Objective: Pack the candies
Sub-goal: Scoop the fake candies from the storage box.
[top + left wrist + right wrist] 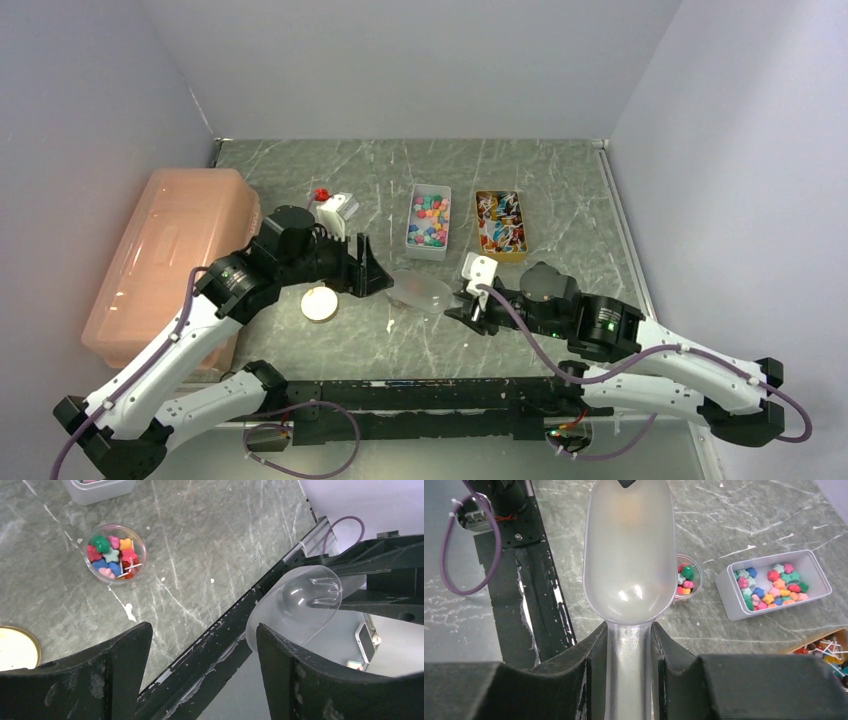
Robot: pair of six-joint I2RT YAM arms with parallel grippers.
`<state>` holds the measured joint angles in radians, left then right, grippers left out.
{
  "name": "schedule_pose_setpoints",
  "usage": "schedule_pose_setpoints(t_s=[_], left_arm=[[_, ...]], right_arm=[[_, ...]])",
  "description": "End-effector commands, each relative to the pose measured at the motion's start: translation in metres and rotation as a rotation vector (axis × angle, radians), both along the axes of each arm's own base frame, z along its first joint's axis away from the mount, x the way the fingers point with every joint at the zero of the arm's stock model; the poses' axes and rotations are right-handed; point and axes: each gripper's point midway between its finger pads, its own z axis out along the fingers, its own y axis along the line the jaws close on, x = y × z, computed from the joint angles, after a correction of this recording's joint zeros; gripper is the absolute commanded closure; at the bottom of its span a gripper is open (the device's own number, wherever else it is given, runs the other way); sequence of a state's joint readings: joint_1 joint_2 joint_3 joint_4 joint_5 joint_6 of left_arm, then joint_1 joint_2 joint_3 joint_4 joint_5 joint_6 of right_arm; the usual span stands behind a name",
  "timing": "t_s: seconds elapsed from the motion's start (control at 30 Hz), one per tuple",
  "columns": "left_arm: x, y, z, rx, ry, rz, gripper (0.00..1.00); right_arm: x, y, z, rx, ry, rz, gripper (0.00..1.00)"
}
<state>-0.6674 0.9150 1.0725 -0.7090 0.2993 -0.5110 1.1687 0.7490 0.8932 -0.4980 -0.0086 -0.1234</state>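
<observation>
The right gripper [629,632] is pinching the handle of a clear plastic scoop [629,555], its jaws narrowed onto it; the bowl is looking empty. The left gripper [200,645] is standing wide with nothing between its fingers, hovering just at 9 o'clock of the scoop. A small clear cup [143,560] is sitting partly beneath the scoop's rim and is already holding a modest load of the candies [111,555], so I judge packing part done. The white tray [730,597] at 12 o'clock is holding many more of them, so further scoops seem due. The gold lid [320,303], lying at 9 o'clock apart from the cup, is not yet fitted. A lollipop tray [502,259] is sitting at 1 o'clock and a pink lidded box [170,250] far out at 9 o'clock. The left gripper's closeness to the scoop is looking like the likeliest obstruction.
</observation>
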Motion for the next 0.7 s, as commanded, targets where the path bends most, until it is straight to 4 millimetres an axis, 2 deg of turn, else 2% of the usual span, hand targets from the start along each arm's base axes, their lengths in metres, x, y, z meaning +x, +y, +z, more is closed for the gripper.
schedule_pose_setpoints(t_s=[0.0, 0.1, 0.23, 0.33, 0.4, 0.53, 0.67], left_arm=[[0.004, 0.003, -0.012, 0.033, 0.013, 0.014, 0.19], [0.005, 0.005, -0.003, 0.024, -0.013, 0.026, 0.20], [0.005, 0.016, 0.023, -0.014, -0.100, 0.074, 0.20], [0.006, 0.033, 0.043, -0.029, -0.188, 0.144, 0.18], [0.007, 0.052, 0.053, -0.017, -0.245, 0.222, 0.18], [0.003, 0.083, 0.060, 0.003, -0.331, 0.319, 0.17], [-0.003, 0.104, 0.051, 0.054, -0.357, 0.370, 0.16]], right_arm=[[-0.003, 0.004, 0.059, 0.233, -0.046, -0.002, 1.00], [0.002, 0.000, 0.045, 0.154, -0.015, -0.039, 1.00], [0.011, -0.001, 0.034, 0.073, 0.010, -0.098, 1.00], [0.021, -0.002, 0.023, -0.027, 0.035, -0.152, 1.00], [0.030, -0.002, 0.013, -0.102, 0.051, -0.182, 1.00], [0.048, -0.005, 0.006, -0.173, 0.103, -0.228, 1.00], [0.073, -0.011, 0.002, -0.232, 0.239, -0.305, 1.00]])
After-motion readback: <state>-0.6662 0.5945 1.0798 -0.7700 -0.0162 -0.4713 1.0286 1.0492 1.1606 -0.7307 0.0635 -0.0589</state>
